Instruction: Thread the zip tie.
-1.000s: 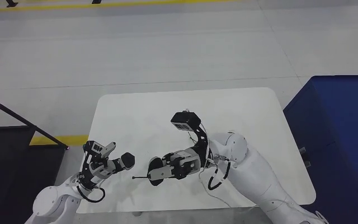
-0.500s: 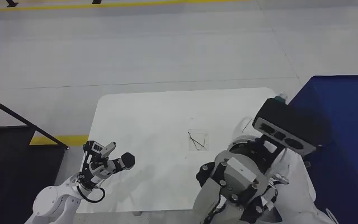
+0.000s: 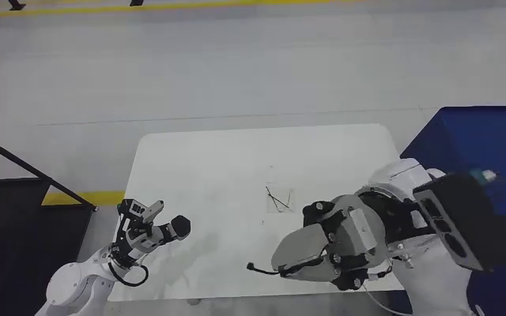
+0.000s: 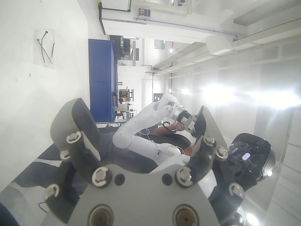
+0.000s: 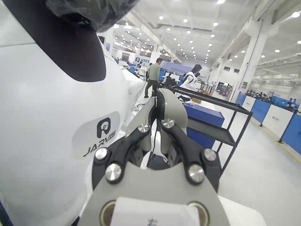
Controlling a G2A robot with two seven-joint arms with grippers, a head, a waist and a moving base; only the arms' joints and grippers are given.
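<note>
Zip tie (image 3: 262,270): a thin black strap is held by one end and juts out towards the table's left side. It is seen over the front part of the table (image 3: 205,158), near the front edge.
Right gripper (image 3: 283,267): the fingers are closed on the zip tie. In the right wrist view the strap (image 5: 155,130) is seen pinched between the pads and trailing down behind them.
Left gripper (image 3: 180,227): it is placed by the front left corner. The jaws are spread wide with nothing between them, as the left wrist view (image 4: 141,109) shows.
Gap: the two grippers are well apart, and the strap's free end is not yet within the left one's reach.
Step in hand: judged to be bringing the strap across for a second grip.
Doing it well: the free end should be presented level and square to the open fingers. It should be taken close to its tip, so that tip and head can be lined up without twist.
Risk: a limp strap may droop or swing, so a slow approach is advised.
Spare zip ties (image 3: 276,198): a few lie crossed near the table's middle (image 4: 44,48), untouched.
</note>
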